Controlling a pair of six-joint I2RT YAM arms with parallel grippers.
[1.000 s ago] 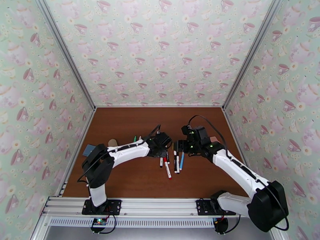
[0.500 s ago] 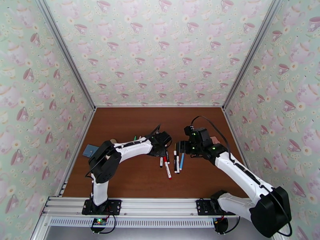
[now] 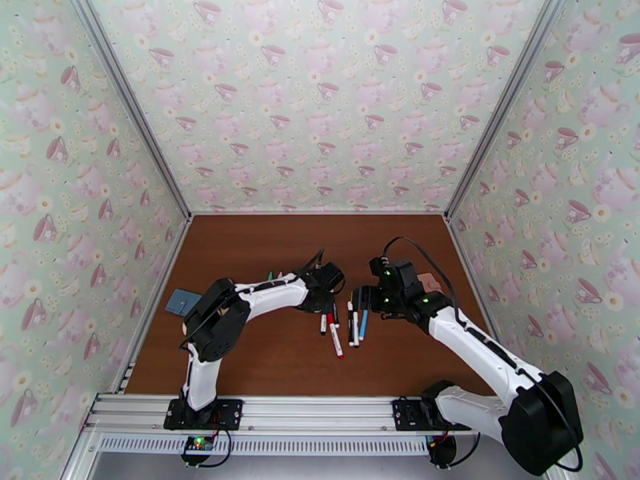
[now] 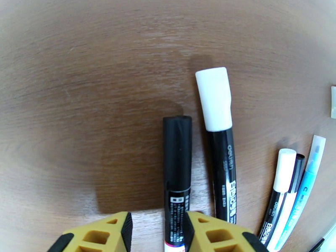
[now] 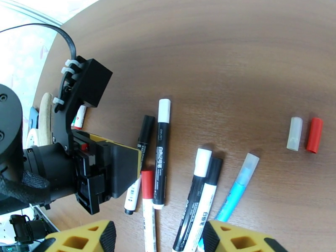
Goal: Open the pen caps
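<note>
Brown wood-grain table (image 3: 264,362), enclosed on three sides by walls (image 3: 320,98) papered in pale green teacup-and-teapot print, corners framed by aluminium struts (image 3: 128,106), slotted aluminium rail (image 3: 320,426) fixed along the near edge, evenly lit.

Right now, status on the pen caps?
Both grippers open: left gripper around the black-capped pen, right gripper over the pens. Black cap still on. White-capped pen tight alongside.

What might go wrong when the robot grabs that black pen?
The left gripper straddles the black pen, but a white-capped pen lies right beside it, so closing may nudge or pinch both. The right gripper hovers close by, so the two grippers could bump. The loose red cap might roll away if knocked.
</note>
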